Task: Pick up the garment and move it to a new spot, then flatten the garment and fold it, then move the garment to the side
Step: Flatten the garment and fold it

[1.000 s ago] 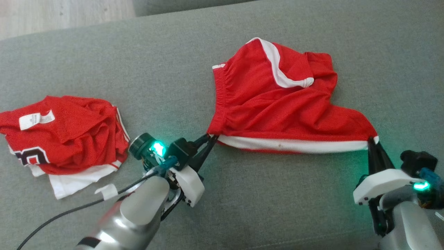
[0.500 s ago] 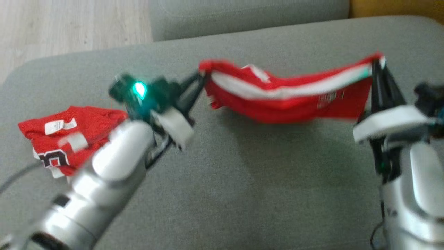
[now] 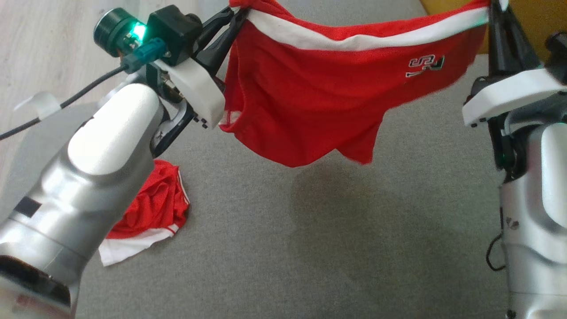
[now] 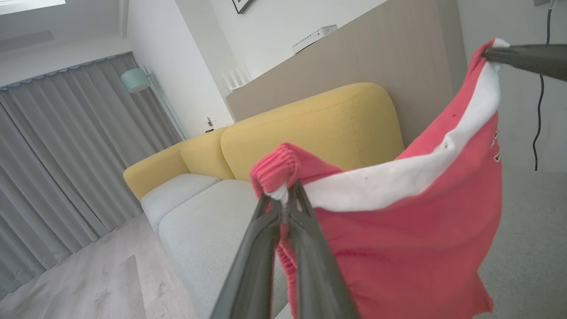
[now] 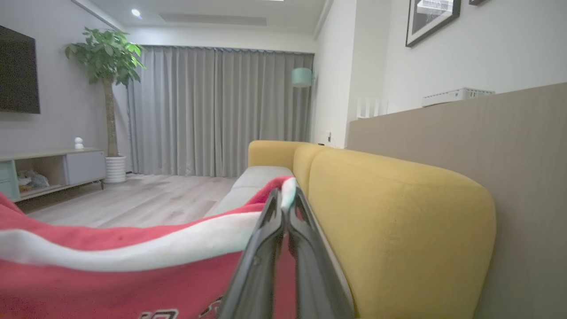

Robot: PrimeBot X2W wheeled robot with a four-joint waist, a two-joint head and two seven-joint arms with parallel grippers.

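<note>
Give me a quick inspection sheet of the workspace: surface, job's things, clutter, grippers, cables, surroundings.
Surface: grey seat cushion, bare beneath the raised garment apart from its shadow.
Job's things: red shorts hang in the air, stretched along their white stripe between both grippers, clear of the cushion.
Clutter: a red and white garment lies crumpled on the cushion, partly hidden by the left forearm.
Grippers: left gripper shut on the waistband end of the stripe; right gripper shut on the other end.
Cables: black cable trails from the left wrist, off the shorts.
Surroundings: yellow sofa back, wood floor, grey curtains, potted plant.
</note>
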